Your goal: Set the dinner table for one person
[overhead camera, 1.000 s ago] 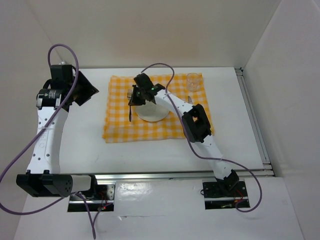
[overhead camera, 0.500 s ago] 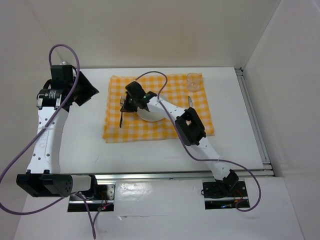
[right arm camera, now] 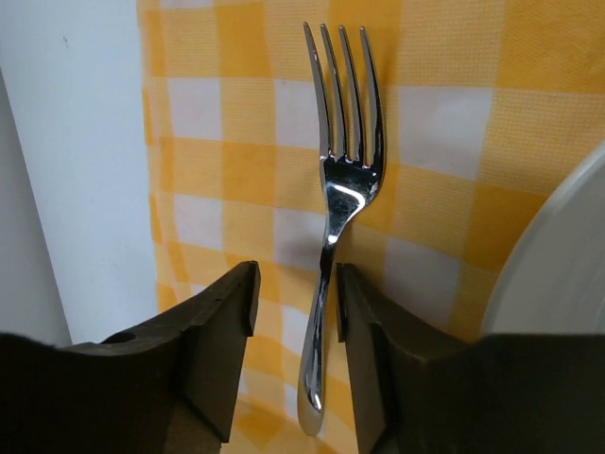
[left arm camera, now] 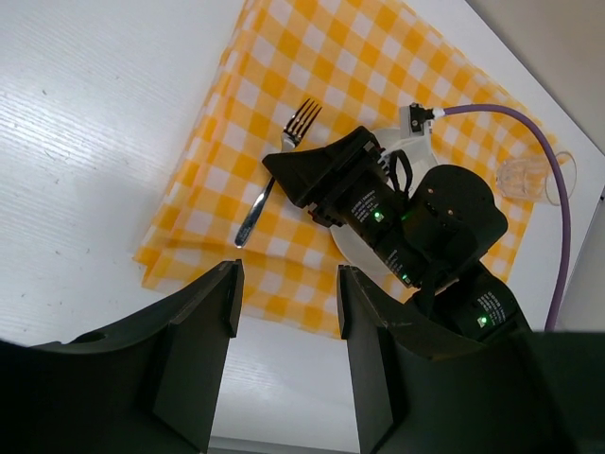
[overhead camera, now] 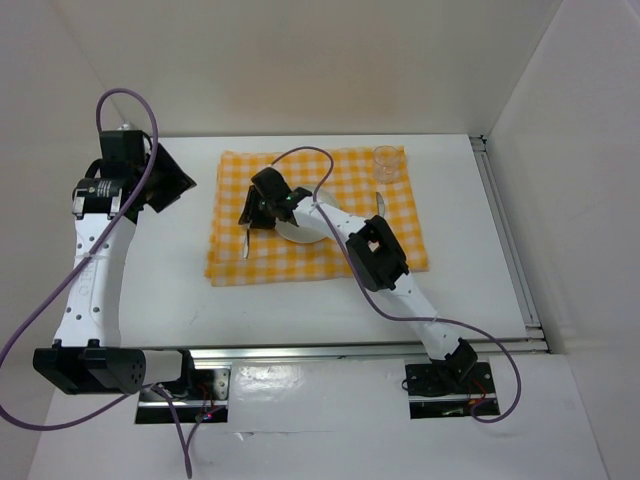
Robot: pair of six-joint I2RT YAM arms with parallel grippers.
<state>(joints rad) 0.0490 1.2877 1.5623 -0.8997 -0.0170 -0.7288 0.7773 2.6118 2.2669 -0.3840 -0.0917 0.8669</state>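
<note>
- Right gripper (right arm camera: 295, 274): lowered over the checked cloth, jaws parted slightly wider than the fork handle. Its fingers (right arm camera: 222, 331) stand one on each side of the handle, which lies close against the plate-side finger. It has no firm clamp on the fork.
- Fork (right arm camera: 340, 180): silver, four tines, flat on the cloth just beside the plate's left edge, tines pointing to the far side.
- Plate (overhead camera: 312, 230): white, round, near the middle of the cloth, partly hidden by the right arm.
- Cloth (overhead camera: 240, 262): yellow-and-white check, spread on the table's far centre.
- Glass (overhead camera: 387, 162): clear, upright at the cloth's far right corner.
- Left gripper (left arm camera: 286, 284): jaws wide apart, nothing held, raised high at the far left, well apart from the cloth.
- Dinner table (overhead camera: 160, 290): large white surface under everything, with metal rails at its near and right edges.
</note>
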